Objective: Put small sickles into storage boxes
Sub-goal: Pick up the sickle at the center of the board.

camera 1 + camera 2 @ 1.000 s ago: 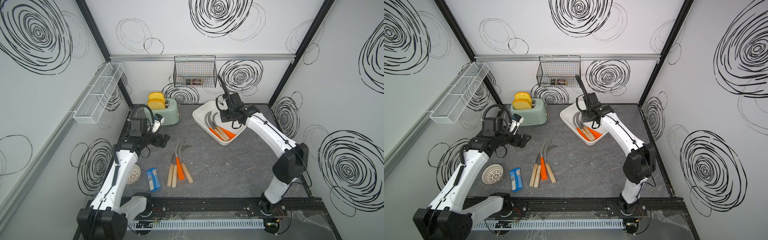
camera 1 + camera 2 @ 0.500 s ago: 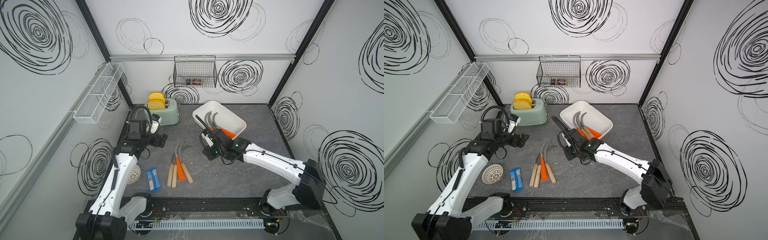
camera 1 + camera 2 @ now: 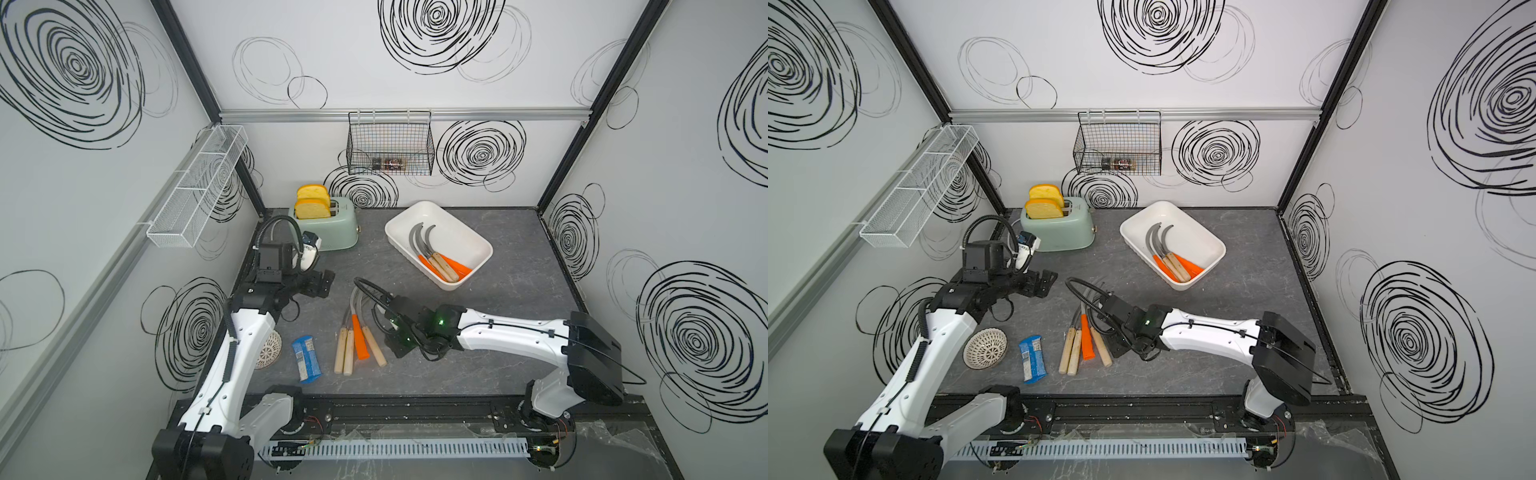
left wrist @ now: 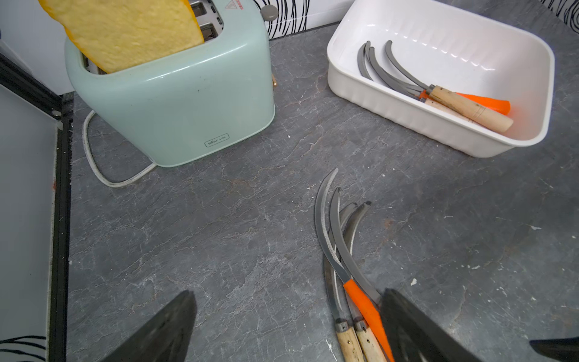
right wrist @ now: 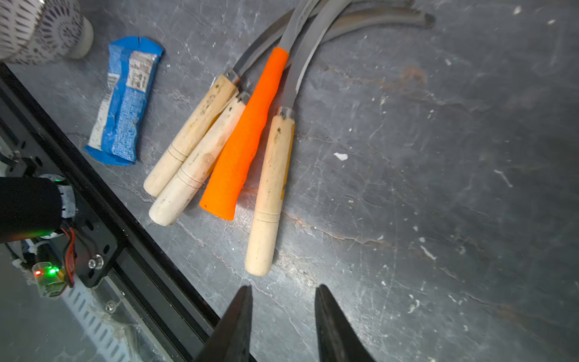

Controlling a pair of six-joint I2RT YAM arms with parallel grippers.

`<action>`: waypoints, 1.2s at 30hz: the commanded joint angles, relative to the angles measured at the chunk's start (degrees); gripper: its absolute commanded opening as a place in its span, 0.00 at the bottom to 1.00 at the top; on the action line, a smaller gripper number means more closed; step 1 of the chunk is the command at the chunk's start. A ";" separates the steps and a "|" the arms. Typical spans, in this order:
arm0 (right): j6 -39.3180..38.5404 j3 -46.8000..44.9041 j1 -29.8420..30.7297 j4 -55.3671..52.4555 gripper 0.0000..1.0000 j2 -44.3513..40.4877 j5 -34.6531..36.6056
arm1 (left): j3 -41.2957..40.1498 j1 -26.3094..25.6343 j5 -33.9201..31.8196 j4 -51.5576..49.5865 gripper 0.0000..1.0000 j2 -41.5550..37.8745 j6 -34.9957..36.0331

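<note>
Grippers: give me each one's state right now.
Left gripper: open wide, empty.
Right gripper: jaws slightly apart, empty.

**user1:** That white tub point(image 4: 454, 37) at 1 o'clock looks like glossy plastic with ribbed walls. The toaster point(image 4: 188, 103) at 11 o'clock is smooth, kind of satin.

**user2:** Yep. The loose sickles point(image 5: 235, 141) at 7 o'clock have stained pale wood handles, plus one matt orange plastic one, and dull grey metal blades. The tabletop point(image 5: 438, 188) is matt, scuffed stone-look. The wrapper point(image 5: 125, 100) is crinkly.

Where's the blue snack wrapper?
In a top view the blue wrapper lies flat near the table's front edge, on the robot's left side, between the white patterned bowl and the four loose sickles.
</note>
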 commanded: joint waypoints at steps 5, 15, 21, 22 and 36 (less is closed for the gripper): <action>1.73 3.29 2.69 -2.48 0.37 0.99 3.63 | -1.91 0.40 4.26 -0.24 0.96 -3.04 0.02; 2.34 2.81 2.57 -3.77 0.39 0.42 5.24 | -2.97 0.36 4.78 -0.37 0.96 -3.60 1.74; 3.30 2.82 2.52 -2.87 0.39 1.46 4.07 | -3.79 0.28 4.84 0.01 0.96 -3.85 2.05; 3.34 3.01 2.52 -3.06 0.39 1.77 3.87 | -3.94 0.27 4.99 0.10 0.96 -3.86 2.10; 3.69 4.13 2.44 -4.54 0.40 2.98 3.48 | -4.08 0.18 4.75 1.52 0.96 -2.56 1.33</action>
